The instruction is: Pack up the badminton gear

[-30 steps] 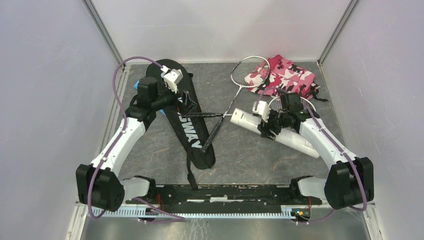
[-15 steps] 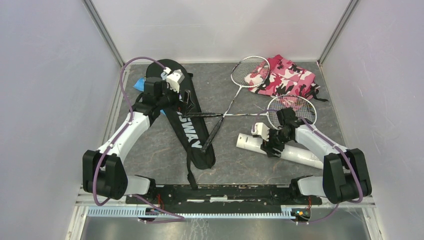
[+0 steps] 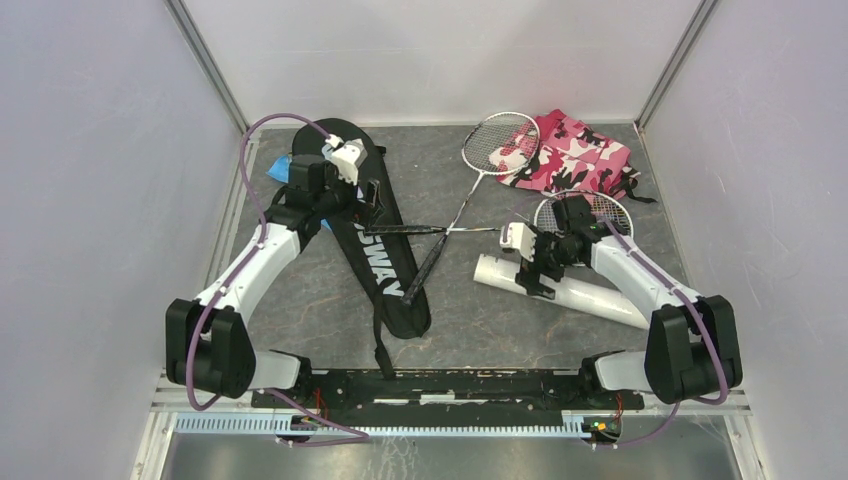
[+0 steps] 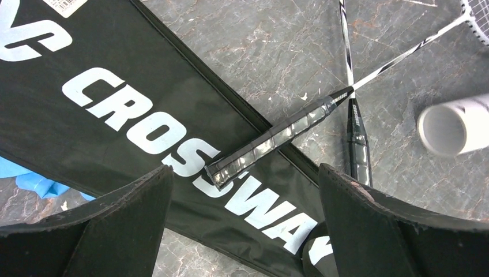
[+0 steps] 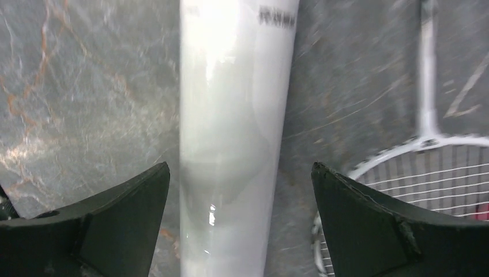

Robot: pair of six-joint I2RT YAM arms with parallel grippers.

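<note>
Tabletop: a grey marbled tabletop between pale walls carries all the gear.
Right side: the right pincer is spread wide and empty. The long white tube lies straight between its fingers, apparently touching neither.
Tube handling: it looks light, hollow, stiff and smooth. Being round, it may roll or slip, so a gentle squeeze across the middle seems best.
Left side: the left pincer is also wide and empty, hovering over the black CROSSWAY bag.
Racket: the taped racket handle rests on the bag, its butt just ahead of the left pincer, between the fingers.
Racket handling: probably light, with a firm grip section. The thin shaft and strings look delicate, so the handle is the place to hold.
Second racket: the second handle lies ahead and to the right, beside the first.
Bag handling: soft and floppy, likely to sag if lifted.
Shuttlecocks: none visible.
</note>
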